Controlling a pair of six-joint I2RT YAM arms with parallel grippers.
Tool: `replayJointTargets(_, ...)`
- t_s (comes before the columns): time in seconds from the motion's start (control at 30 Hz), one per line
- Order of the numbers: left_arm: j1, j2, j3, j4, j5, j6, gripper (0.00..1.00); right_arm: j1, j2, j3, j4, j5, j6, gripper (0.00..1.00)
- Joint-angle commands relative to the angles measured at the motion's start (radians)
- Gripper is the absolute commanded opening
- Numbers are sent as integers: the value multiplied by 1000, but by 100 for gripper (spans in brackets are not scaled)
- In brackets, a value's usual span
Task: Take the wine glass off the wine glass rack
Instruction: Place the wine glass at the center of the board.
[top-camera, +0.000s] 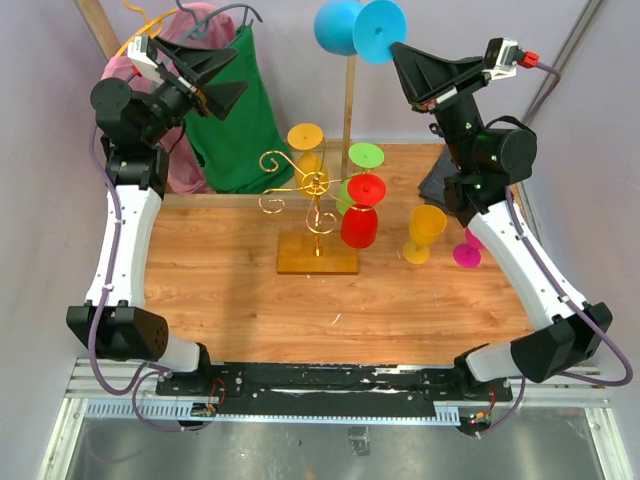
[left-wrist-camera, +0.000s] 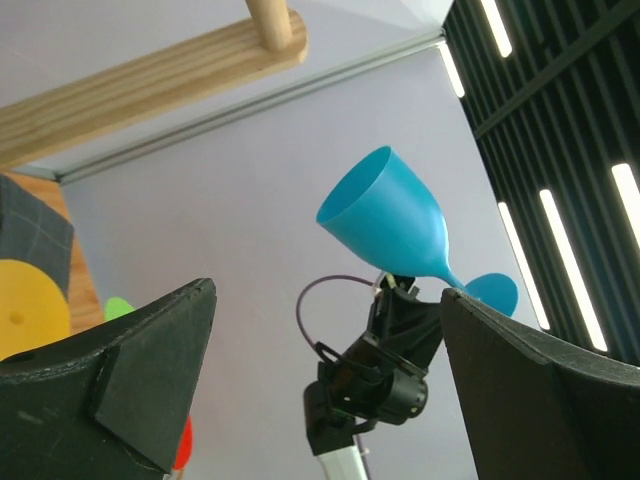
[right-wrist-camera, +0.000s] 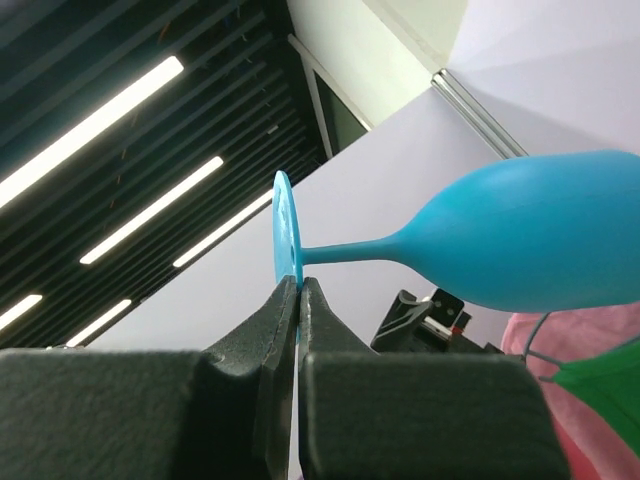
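The wine glass (top-camera: 340, 25) is blue and lies sideways high in the air, off the gold wire wine glass rack (top-camera: 313, 185) on its wood base (top-camera: 317, 255). My right gripper (top-camera: 397, 48) is shut on the rim of the glass's foot (right-wrist-camera: 284, 230), with the bowl (right-wrist-camera: 540, 240) pointing away from the jaws. My left gripper (top-camera: 235, 78) hangs raised at the far left, open and empty, facing the glass (left-wrist-camera: 385, 225) across the table. A yellow glass (top-camera: 305, 137), a green one (top-camera: 365, 155) and a red one (top-camera: 360, 215) hang on the rack.
A yellow glass (top-camera: 425, 232) and a magenta glass (top-camera: 466, 252) stand on the table right of the rack. At the back left, green cloth (top-camera: 235, 115) and pink cloth (top-camera: 185, 165) hang from a wooden frame. A wooden post (top-camera: 349, 105) rises behind the rack.
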Motion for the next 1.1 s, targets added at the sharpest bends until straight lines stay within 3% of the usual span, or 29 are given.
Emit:
replayJointTargets(0.0,-47,-11,19,79,-20,-101,99,8,9,62,163,-9,-44,1)
replayJointTargets(0.43,-198,-44,-4,118,-157,-163,99,100,87,50,395,-22,-59,1)
replayJointTargets(1.07,-258,-31,-35,178,-196,-184,99,149,168,-46,616,-39,-24,1)
